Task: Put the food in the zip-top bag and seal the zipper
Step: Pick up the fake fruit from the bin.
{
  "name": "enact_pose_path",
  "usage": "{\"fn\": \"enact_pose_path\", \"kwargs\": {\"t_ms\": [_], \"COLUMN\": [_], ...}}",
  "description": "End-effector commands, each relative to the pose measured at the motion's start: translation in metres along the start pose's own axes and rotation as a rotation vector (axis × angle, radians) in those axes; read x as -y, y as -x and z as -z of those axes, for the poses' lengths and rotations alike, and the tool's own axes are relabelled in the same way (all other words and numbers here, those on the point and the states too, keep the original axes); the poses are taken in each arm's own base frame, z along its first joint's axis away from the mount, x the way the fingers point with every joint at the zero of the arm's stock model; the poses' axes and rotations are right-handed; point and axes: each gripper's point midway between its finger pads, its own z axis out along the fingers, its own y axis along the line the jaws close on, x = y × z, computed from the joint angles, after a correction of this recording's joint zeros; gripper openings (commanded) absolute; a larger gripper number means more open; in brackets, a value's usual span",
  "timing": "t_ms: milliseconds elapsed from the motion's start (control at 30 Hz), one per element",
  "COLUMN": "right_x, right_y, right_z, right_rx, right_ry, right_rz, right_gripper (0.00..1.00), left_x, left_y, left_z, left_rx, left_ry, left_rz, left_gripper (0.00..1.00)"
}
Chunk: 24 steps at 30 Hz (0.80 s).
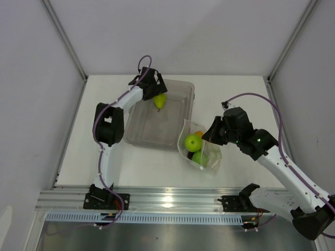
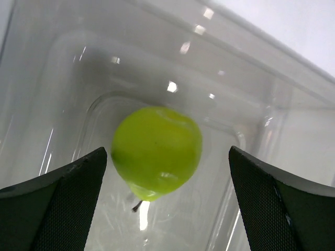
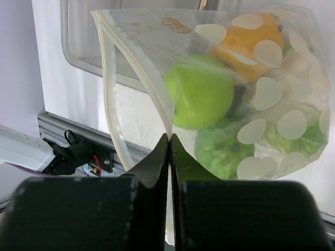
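We see the zip-top bag (image 1: 212, 157) (image 3: 157, 36) on the white counter (image 1: 235, 99), just beside the near right corner of the grey tray (image 1: 157, 130). Through the clear plastic show a bagged green fruit (image 1: 192, 142) (image 3: 199, 91), an orange fruit (image 1: 199, 134) (image 3: 248, 44) behind it, a second green fruit (image 1: 200, 158) (image 3: 222, 151) below, and a pale leafy piece (image 3: 298, 138) at the far side. The zipper (image 3: 141, 70) is unsealed; its two pale strips part from one corner and leave the mouth gaping. The right hand (image 1: 212, 133) (image 3: 170, 138) has its fingers pressed together, pinching one zipper strip at the bag's edge.

Well apart from the bag, a loose green fruit (image 1: 159, 100) (image 2: 157, 151) lies in the tray near its far wall. Over it hangs the left hand (image 1: 152, 89) (image 2: 166, 157), fingers spread wide, one on each side of the fruit and touching neither side of it. Grey panels wall in the counter.
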Motion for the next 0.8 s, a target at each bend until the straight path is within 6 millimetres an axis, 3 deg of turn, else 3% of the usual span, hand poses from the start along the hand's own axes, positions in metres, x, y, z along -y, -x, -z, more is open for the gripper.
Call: {"fn": "enact_pose_path", "kwargs": {"t_ms": [0, 200, 367, 767], "right_x": [-0.006, -0.007, -0.009, -0.006], "right_y": [0.006, 0.006, 0.008, 0.005], "right_z": [0.005, 0.002, 0.002, 0.001], "right_rx": [0.031, 0.025, 0.032, 0.027], "right_ry": [0.022, 0.024, 0.029, 0.024], "right_rz": [0.001, 0.001, 0.003, -0.004], "right_gripper": [0.00, 0.00, 0.00, 0.00], "left_x": [0.022, 0.027, 0.015, 0.015], "left_y": [0.021, 0.022, 0.011, 0.001], "left_z": [0.008, 0.010, 0.010, 0.005], "left_rx": [0.053, 0.047, 0.015, -0.052], "left_ry": [-0.022, -0.011, 0.042, 0.051], "left_rz": [-0.050, -0.083, -0.095, -0.102], "left_gripper": [1.00, 1.00, 1.00, 0.99]}}
